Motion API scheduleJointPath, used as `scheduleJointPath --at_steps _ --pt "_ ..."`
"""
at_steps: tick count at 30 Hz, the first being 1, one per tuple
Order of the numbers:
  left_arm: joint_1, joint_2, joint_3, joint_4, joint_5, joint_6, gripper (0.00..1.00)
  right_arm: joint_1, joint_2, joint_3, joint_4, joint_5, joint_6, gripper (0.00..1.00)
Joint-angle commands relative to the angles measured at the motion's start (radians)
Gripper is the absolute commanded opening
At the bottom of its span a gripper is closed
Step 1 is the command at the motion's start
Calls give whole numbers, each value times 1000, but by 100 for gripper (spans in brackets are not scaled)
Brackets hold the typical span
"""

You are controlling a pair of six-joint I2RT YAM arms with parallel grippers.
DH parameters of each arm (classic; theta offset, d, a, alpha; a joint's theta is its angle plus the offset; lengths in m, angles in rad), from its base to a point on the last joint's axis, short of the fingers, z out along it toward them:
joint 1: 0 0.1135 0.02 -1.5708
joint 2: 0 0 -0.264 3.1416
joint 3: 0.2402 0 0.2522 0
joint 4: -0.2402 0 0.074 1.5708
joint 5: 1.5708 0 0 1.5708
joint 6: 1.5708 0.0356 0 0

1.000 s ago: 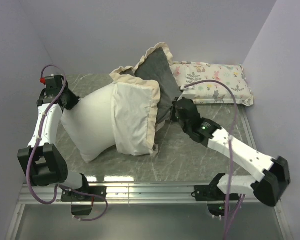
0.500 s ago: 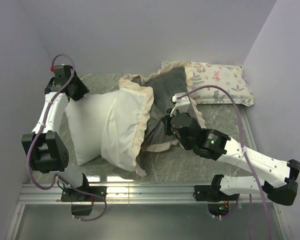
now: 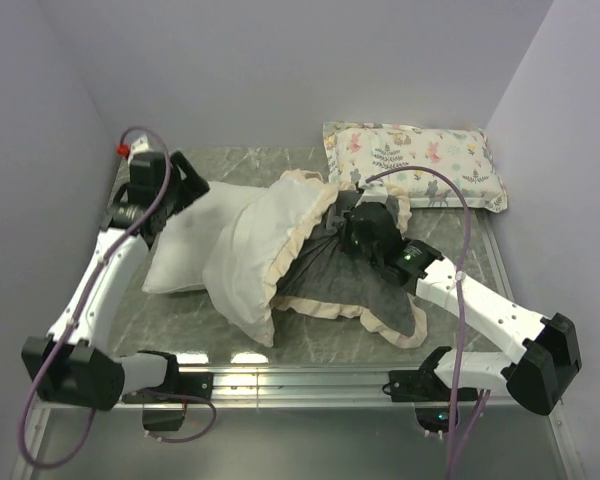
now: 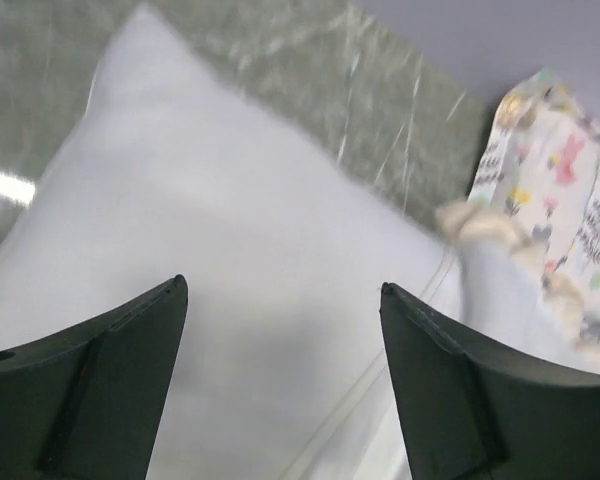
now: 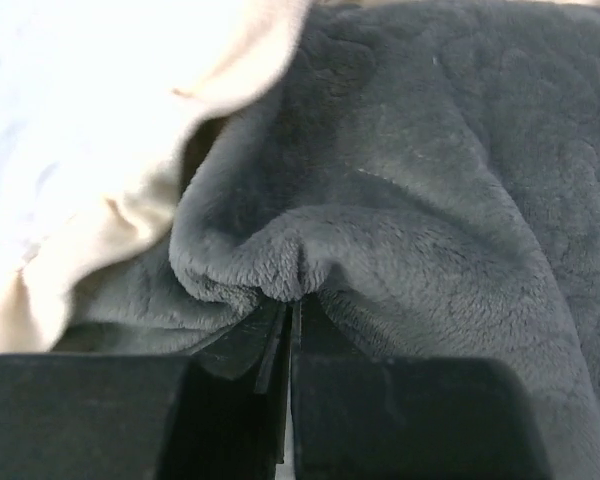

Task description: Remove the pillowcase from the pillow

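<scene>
The pillowcase (image 3: 350,285), plush dark grey outside, cream inside, frilled, sprawls mid-table toward the near right corner; its turned-back cream mouth covers the right end of the plump white pillow (image 3: 180,255), lying left of centre; the right gripper (image 5: 292,325) pinches a fold of grey pile; the left gripper (image 4: 282,290) gapes wide over the pillow; a small floral pillow (image 3: 420,160) fills the far right corner of the marbled table (image 3: 330,340).
</scene>
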Motion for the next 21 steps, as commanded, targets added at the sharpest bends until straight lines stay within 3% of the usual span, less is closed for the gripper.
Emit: scheduleJointPath --at_steps 1,8,14,15,16,17,18,19,20,21 --pt "-24 -130 -203 29 -47 -129 83 -82 -3 -42 97 -94 7 0" --pt "-41 -241 -427 120 48 -236 97 -94 28 -97 134 -146 13 0" --pt "-45 -90 -462 213 112 -247 99 -94 55 -82 140 -170 16 0" --pt "-44 -67 -469 233 121 -244 93 -94 51 -77 139 -172 13 0" --pt "-44 -22 -467 247 117 -241 79 -94 49 -71 133 -169 12 0" --pt "-42 0 -460 245 106 -233 49 -96 45 -63 125 -151 6 0" --pt "-39 19 -449 245 101 -221 36 -99 37 -54 114 -141 3 0" --pt "-33 46 -421 245 95 -212 12 -103 32 -36 92 -138 -2 0" --pt "-10 57 -400 200 65 -213 0 -114 28 -25 79 -135 -8 0" --pt "7 59 -381 192 60 -204 0 -143 8 -16 68 -149 -8 0"
